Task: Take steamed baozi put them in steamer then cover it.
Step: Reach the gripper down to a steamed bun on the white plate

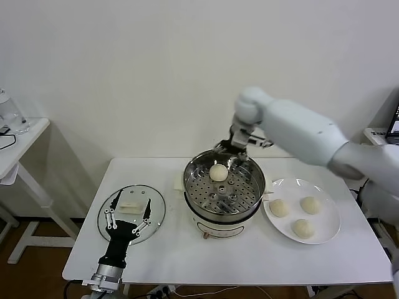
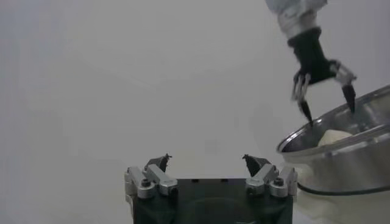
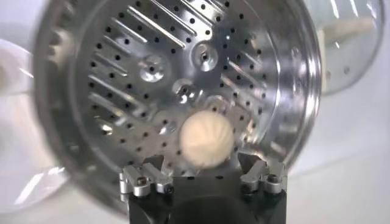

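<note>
One baozi (image 1: pixel 218 172) sits on the perforated tray inside the steamer (image 1: pixel 254 194), toward its far side. The right gripper (image 1: pixel 239 148) hangs just above the far rim, directly over that bun, fingers spread and holding nothing; clear gap between fingertips and bun, no contact. In the right wrist view the bun (image 3: pixel 206 142) lies right under the gripper, centred between the two fingers.

Three more baozi (image 1: pixel 302 215) are on the white plate (image 1: pixel 332 231), just right of the steamer, well apart from both grippers.

The cover (image 1: pixel 157 200) lies flat on the table (image 1: pixel 249 261) left of the steamer. The left gripper (image 1: pixel 129 214) hovers over the cover's near edge, fingers spread, gripping nothing.
</note>
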### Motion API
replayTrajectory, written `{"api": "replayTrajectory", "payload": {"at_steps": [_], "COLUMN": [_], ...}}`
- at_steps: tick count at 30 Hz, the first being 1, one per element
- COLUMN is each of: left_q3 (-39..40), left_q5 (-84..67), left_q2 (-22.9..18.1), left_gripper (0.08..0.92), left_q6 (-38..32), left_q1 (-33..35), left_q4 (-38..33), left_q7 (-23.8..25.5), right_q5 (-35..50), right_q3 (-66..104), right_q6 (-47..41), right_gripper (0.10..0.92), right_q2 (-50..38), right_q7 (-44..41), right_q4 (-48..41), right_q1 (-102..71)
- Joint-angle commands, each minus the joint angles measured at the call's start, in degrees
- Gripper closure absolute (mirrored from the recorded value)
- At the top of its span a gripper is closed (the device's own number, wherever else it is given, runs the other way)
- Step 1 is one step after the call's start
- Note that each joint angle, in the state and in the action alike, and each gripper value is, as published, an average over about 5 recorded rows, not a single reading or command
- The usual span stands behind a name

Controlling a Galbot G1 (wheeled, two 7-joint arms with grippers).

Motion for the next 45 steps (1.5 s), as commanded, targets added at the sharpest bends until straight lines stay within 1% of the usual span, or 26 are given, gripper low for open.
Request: {"api": "replayTrajectory", "payload": {"at_steps": [1,5,9,13,21,30,45], "left_q3": [0.2,0.5,0.5,0.6,0.0,-0.3,-0.5], "left_q5": [0.4,0.3,0.2,0.2,0.2,0.3,0.6], "left_q2": [0.1,0.1,0.1,0.1,0.1,0.3,0.8], "left_gripper": [0.177,0.177,0.177,0.177,0.177,0.177,0.177], "left_q6": [0.2,0.1,0.1,0.2,-0.2,-0.8,-1.6], "left_q1": [-0.2,-0.6,-1.0,-1.1,-0.6,0.0,0.0], "left_q4": [0.4,0.9,1.4,1.4,1.4,1.7,2.4], "left_q7": [-0.2,-0.3,-0.5,-0.5,-0.5,-0.7,-0.9], "right_q5": [17.5,22.7,24.1,22.5,19.5,15.9,12.4], "right_q3": [-7.7,-12.3,-14.3,-12.5,-7.6,-4.1,-1.0], "right_q6": [-15.8,-21.0,-23.1,-23.5,-23.6,-22.8,-21.1], "right_gripper": [0.203,0.203,0.203,0.203,0.203,0.203,0.203], "right_q2": [-14.7,-18.4,-19.4,-18.2,-12.8,-7.3,-2.9], "right_q7": [0.4,2.8,5.1,6.3,7.9,7.6,7.2], "right_q4": [1.0,1.4,2.2,1.3,-3.9,-9.3,-15.1], "right_q1": [4.1,1.0,-3.3,-7.7,-13.4,-17.2,-20.7]}}
